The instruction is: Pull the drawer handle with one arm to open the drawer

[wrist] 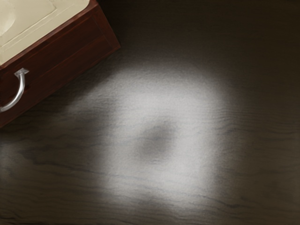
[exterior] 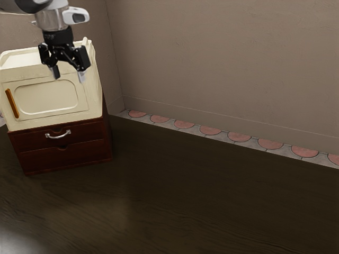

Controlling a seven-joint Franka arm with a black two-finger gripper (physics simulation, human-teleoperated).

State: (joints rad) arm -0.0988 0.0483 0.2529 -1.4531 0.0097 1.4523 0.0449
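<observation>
Cream first: saw, below the pincer (exterior: pixel 69 74) and toward the exterior view's left, an amber bar (exterior: pixel 11 103) tilted on the front of a box (exterior: pixel 50 98). Found the box on a dark red cabinet (exterior: pixel 90 153), its upper part overlapped by the pincer; could not judge the depth between. Traced the silver handle (exterior: pixel 58 134) well below the pincer, on the shut upper drawer (exterior: pixel 87 131): long axis across the front, rising slightly toward the exterior view's right, bow facing outward. In the wrist view, saw one end cut off at the edge. Read the pincer as open and empty, pointing down. Rightward and lower, saw the dark table (exterior: pixel 185 201), with a murky patch inside glare in the wrist view; beyond, pink-and-grey tiles (exterior: pixel 210 130) and a brownish wall (exterior: pixel 222 63).
</observation>
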